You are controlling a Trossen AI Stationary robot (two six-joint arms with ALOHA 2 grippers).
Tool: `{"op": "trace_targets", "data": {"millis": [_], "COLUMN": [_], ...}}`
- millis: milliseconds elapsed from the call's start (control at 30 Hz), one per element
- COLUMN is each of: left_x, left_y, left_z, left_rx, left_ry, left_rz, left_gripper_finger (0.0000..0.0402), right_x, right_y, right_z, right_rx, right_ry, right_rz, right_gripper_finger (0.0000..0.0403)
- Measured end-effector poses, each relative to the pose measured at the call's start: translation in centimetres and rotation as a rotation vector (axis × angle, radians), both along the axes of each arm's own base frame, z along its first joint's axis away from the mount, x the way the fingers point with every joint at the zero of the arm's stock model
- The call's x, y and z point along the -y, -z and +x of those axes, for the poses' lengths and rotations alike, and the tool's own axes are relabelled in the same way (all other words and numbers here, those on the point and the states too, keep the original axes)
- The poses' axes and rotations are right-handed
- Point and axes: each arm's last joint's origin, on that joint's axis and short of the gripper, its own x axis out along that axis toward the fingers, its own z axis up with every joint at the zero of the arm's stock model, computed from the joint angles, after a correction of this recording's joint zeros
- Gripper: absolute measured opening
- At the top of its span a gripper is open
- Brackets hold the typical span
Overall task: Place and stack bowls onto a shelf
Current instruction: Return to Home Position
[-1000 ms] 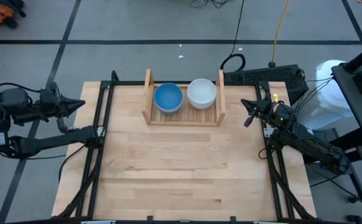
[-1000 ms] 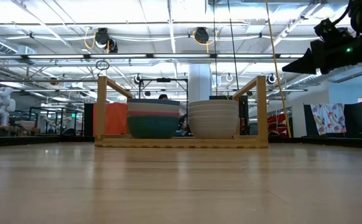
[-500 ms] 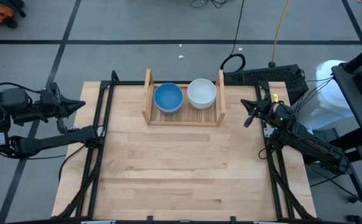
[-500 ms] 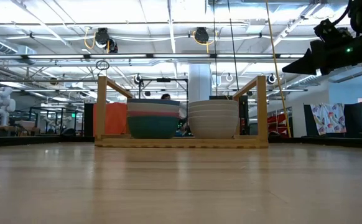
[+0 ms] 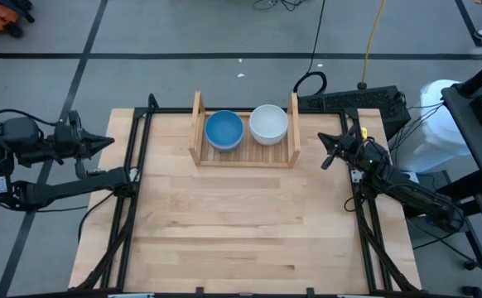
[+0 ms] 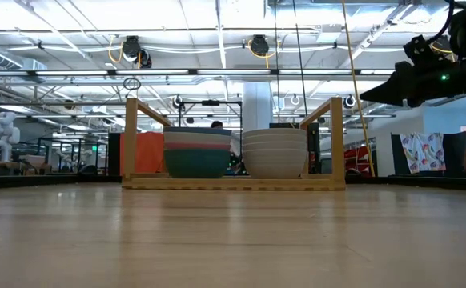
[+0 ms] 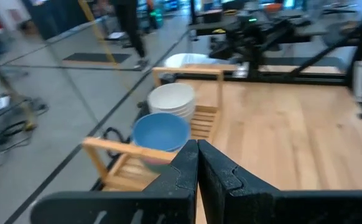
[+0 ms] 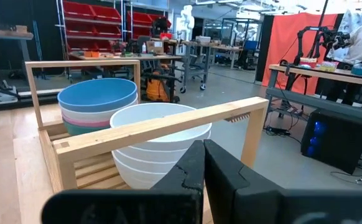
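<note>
The light-wood shelf stands at the table's far edge. Two stacks of bowls rest on its slatted base. The left stack has a blue bowl on top, over a pink and a teal one. The right stack is of white bowls. My left gripper is shut and hovers beyond the table's left edge, pointing at the shelf. My right gripper is shut and hovers right of the shelf's right side panel. Neither gripper touches anything.
Black frame rails run along the table's left and right sides. The bare wooden tabletop stretches from the shelf to the near edge. Cables and a black computer case sit beyond the far right corner.
My right gripper has shifted a little toward the shelf, still shut. The bowls, the shelf and my left arm have stayed where they were.
</note>
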Motion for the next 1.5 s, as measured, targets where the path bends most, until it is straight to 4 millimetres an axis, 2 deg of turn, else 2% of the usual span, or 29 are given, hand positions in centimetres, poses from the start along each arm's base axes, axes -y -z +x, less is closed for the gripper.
{"op": "trace_targets", "data": {"millis": [167, 367, 667, 900, 967, 1100, 1200, 1300, 1400, 1500], "left_x": [0.4, 0.7, 1.2, -0.3, -0.8, -1.1, -1.5, -1.8, -2.3, -2.6], "left_y": [0.6, 3.0, 7.0, 9.7, 11.0, 10.5, 11.3, 11.5, 12.6, 12.7], "left_z": [-0.1, -0.8, -1.8, 1.5, 2.7, 3.6, 4.6, 5.3, 6.5, 7.1], "left_rx": [0.006, 0.045, 0.22, 0.152, 0.102, 0.212, 0.201, 0.264, 0.252, 0.319], "left_ry": [0.11, 0.115, 0.118, 0.114, 0.105, 0.122, 0.14, 0.141, 0.136, 0.136], "left_rz": [-0.011, -0.016, 0.053, 0.035, 0.005, 0.072, 0.07, 0.101, 0.09, 0.119], "left_gripper_finger": [0.0008, 0.0008, 0.0008, 0.0008, 0.0008, 0.0008, 0.0008, 0.0008, 0.0008, 0.0008], "right_x": [0.0, 0.0, 0.0, 0.0, 0.0, 0.1, 0.1, 0.1, 0.1, 0.1], "right_y": [0.0, 0.0, 0.0, -0.1, -0.1, -0.1, 0.0, -0.1, -0.1, -0.1], "right_z": [0.0, 0.0, 0.0, 0.0, -0.1, -0.1, -0.1, -0.1, -0.1, -0.1], "right_rx": [0.006, 0.004, 0.001, 0.006, 0.011, 0.002, 0.002, 0.002, 0.006, 0.003], "right_ry": [0.0, 0.001, 0.0, 0.007, 0.023, 0.028, 0.027, 0.027, 0.027, 0.027], "right_rz": [-0.004, -0.006, -0.009, -0.007, -0.008, -0.013, -0.011, -0.012, -0.013, -0.016], "right_gripper_finger": [0.0, 0.0, 0.0, 0.0, 0.0, 0.0, 0.0, 0.0, 0.0, 0.0]}}
